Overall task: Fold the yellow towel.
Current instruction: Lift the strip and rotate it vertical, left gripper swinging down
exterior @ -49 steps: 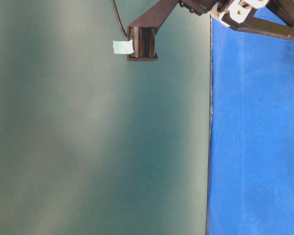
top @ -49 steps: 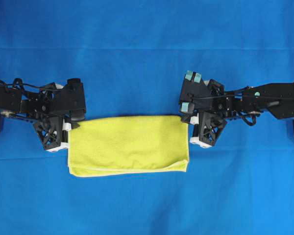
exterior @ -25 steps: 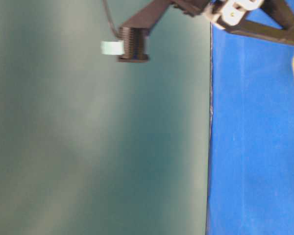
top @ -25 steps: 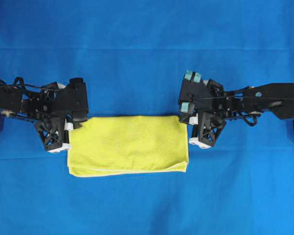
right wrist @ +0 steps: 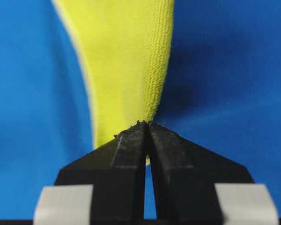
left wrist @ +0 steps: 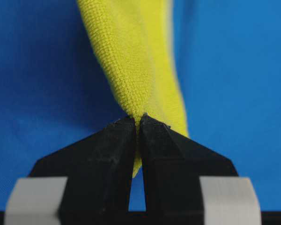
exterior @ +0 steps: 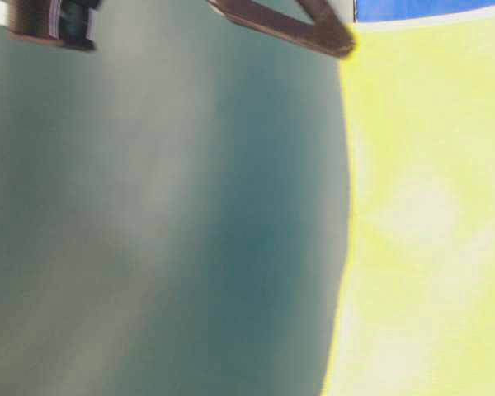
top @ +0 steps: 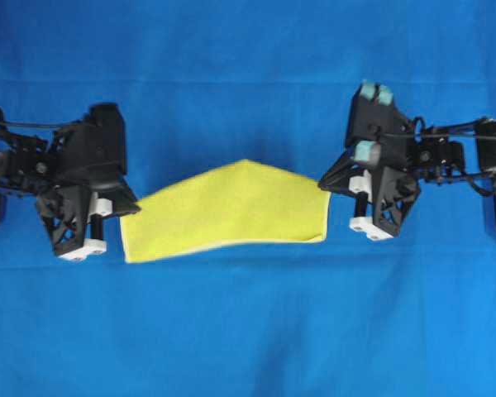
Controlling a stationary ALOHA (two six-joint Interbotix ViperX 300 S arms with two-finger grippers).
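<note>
Towel (top: 231, 211): one, yellow, the only cloth besides the blue cover (top: 248, 331) that spreads over the whole table. From overhead the towel hangs between two grippers, one at each end, and it sags into a shape with a peak at the middle of its far edge. A paler hem runs along its near edge. Its left end meets the left gripper (top: 126, 208); its right end meets the right gripper (top: 326, 188).

Both wrist views show the same grip. In the left wrist view the left gripper (left wrist: 138, 118) has its two black fingers (left wrist: 107, 154) pressed together on a pinch of towel (left wrist: 136, 61), which rises from the tips as a bunched, twisted band. In the right wrist view the right gripper (right wrist: 146, 124) is likewise clamped, tips together on the towel (right wrist: 126, 61), and the cloth fans out wider above them with the pale hem on its left side.

Two arms are seen overhead, each with a white-ended gripper body; the right one carries pale green tape patches (top: 375, 93).

The table-level view is blurred: towel (exterior: 429, 214) fills its right half, with a dim grey-green area (exterior: 148, 214) on the left.
</note>
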